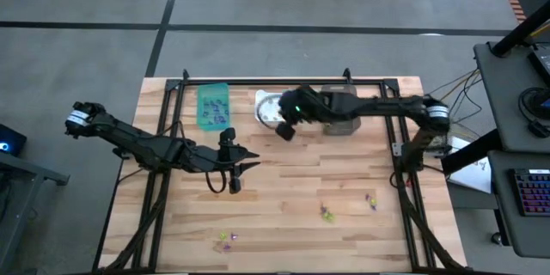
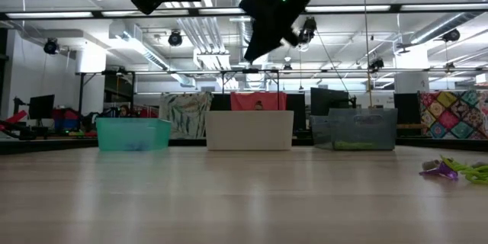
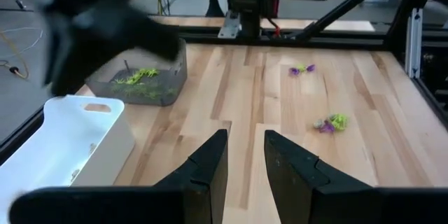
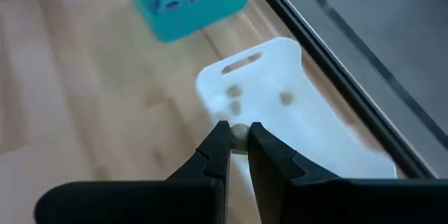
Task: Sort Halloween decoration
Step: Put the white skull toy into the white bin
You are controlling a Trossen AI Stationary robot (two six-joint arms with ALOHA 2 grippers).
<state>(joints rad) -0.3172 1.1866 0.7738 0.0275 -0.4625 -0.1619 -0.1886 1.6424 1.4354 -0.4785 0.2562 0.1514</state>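
Overhead, right gripper [image 4: 238, 140] pinches pale trinket [image 4: 239, 134] above white bin [image 4: 315, 126]; left gripper [image 3: 245, 155] part-open, empty.

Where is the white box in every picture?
High view: the white rectangular plastic bin sits at the table's far edge, partly under the right gripper.
Low view: centre of the far row.
Left wrist view: near corner, lower left.
Right wrist view: middle, just beyond the fingers.
Shared landmark: the teal rectangular bin right beside it.

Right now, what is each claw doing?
Left gripper: open, empty, above the wooden table.
Right gripper: shut on a small pale greyish trinket, over the white bin.
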